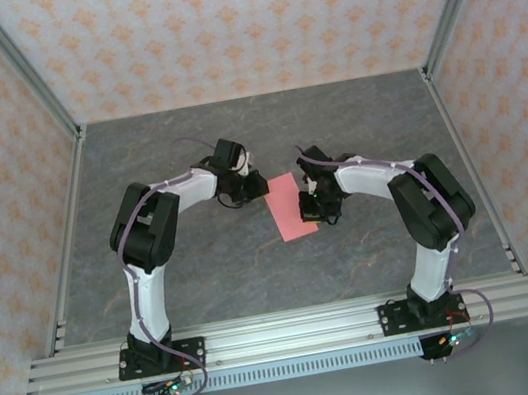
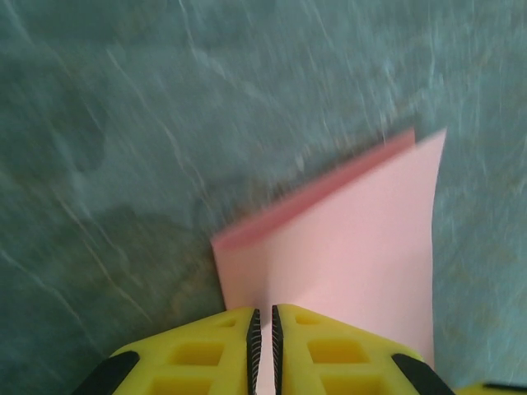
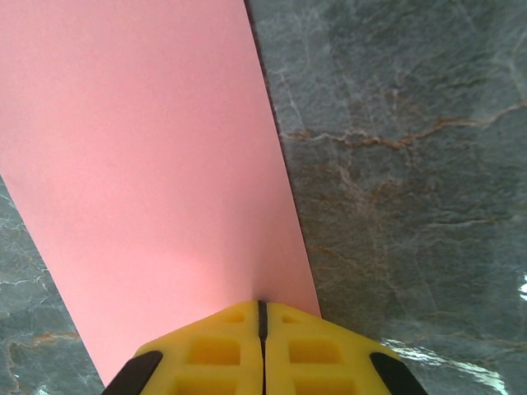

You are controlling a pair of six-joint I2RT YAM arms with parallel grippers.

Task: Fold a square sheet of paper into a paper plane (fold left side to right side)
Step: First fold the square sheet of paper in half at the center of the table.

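Right pincer (image 3: 262, 306) is clamped shut on nothing, with its tip parked on the edge of the pink sheet of paper (image 1: 287, 216), which is laid mid-counter (image 1: 207, 278). Left pincer (image 2: 263, 313) is part open over the sheet's opposite edge. Further out, two stacked layers can be seen, edges a bit off, so the half fold is reckoned done. No dart shape yet, so nose and wing folds are probably left.
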